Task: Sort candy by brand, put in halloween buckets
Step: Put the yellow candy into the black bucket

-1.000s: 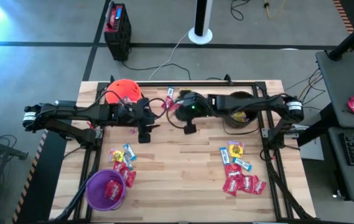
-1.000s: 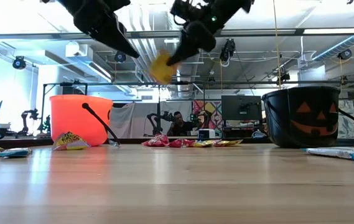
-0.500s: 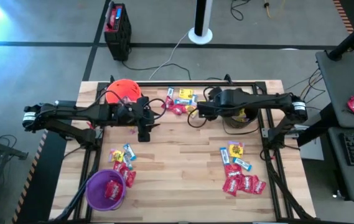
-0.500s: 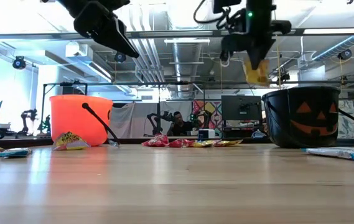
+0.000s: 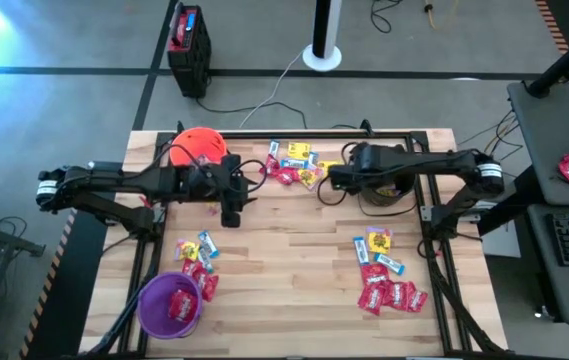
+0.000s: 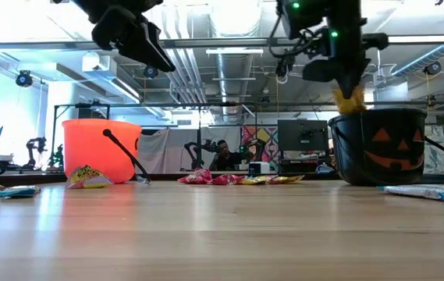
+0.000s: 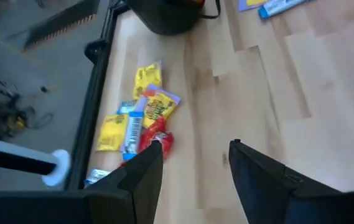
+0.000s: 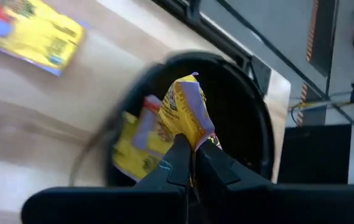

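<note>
Three candy piles, wooden table

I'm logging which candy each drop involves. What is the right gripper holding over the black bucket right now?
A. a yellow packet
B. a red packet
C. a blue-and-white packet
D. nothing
A: the right gripper is shut on a yellow packet, held just above the open black bucket, which already has yellow candy inside.

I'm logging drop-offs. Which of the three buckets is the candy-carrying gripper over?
The black bucket, at the table's far right. The right gripper, shut on a yellow candy packet, hangs over its mouth; the orange bucket and purple bucket have no gripper above them.
</note>
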